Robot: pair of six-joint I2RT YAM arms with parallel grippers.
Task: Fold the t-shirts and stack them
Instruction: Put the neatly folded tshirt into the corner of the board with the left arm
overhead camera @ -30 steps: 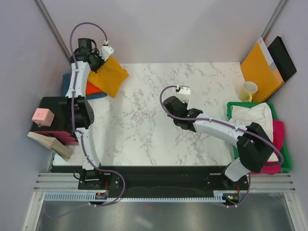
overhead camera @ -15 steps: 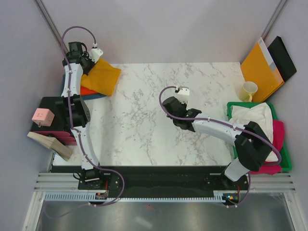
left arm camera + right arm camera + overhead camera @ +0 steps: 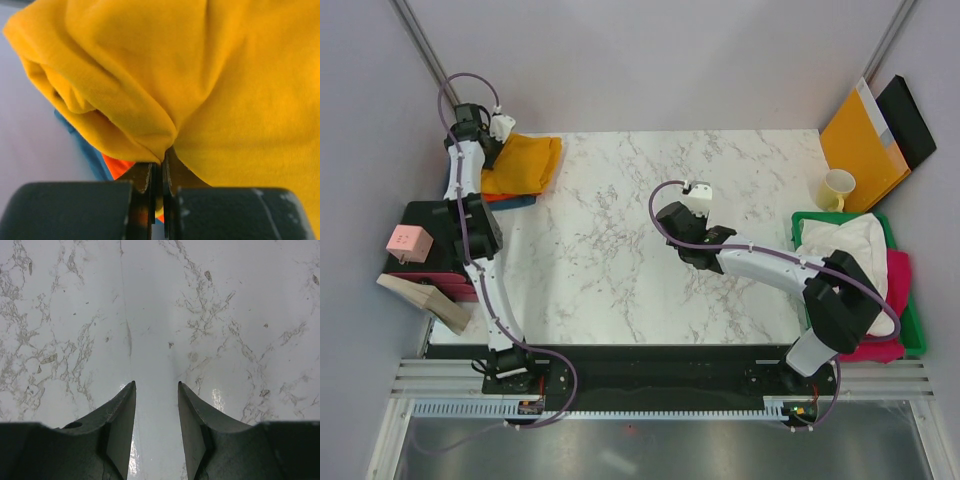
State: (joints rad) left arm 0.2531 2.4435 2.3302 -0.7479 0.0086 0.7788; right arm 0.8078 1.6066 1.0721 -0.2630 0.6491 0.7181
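Note:
The folded mustard-yellow t-shirt lies at the table's far left corner on top of an orange t-shirt and a teal-blue t-shirt. My left gripper is shut on the yellow shirt's left edge; in the left wrist view the yellow cloth is pinched between the closed fingers, with orange and blue showing beneath. My right gripper is open and empty over the bare marble mid-table. A white t-shirt and a magenta t-shirt lie in the green bin.
An orange-brown envelope and a black folder lean at the far right. A yellow mug stands by the bin. A pink box and other items sit on a black stand at the left edge.
My left gripper has carried the yellow shirt further left and slightly toward the near side, laying it squarer over the orange and blue shirts. The right arm has barely moved.

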